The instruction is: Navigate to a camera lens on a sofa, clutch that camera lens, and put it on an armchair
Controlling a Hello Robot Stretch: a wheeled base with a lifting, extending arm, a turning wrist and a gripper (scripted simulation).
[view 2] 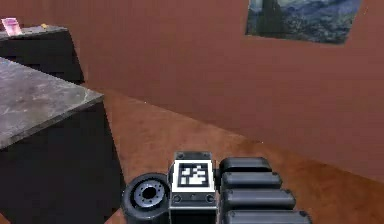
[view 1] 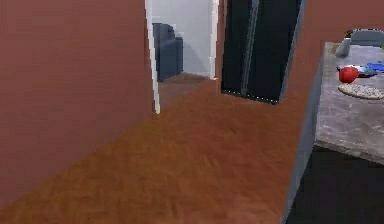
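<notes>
Camera lens: could not be located.
Gripper (view 2: 150,196): sat low at the near edge, left of a white marker tile (view 2: 192,177); could not be judged apart, together or loaded.
Grey-blue seat (view 1: 165,48): stood far off beyond the doorway (view 1: 190,25).
Counter (view 1: 350,125): lay right, bore a red round thing (view 1: 347,74).

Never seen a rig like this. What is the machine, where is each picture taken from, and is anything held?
It is a wheeled robot with one extending arm and a two-finger hand, in a simulated house. The forward view looks ahead over a wooden floor to a doorway with a dark blue-grey seat beyond; a counter at its right bears a round red thing. The arm side view looks out sideways: the dark arm with a white marker, the hand beside it, a stone-topped counter. I cannot tell whether the hand holds anything.
</notes>
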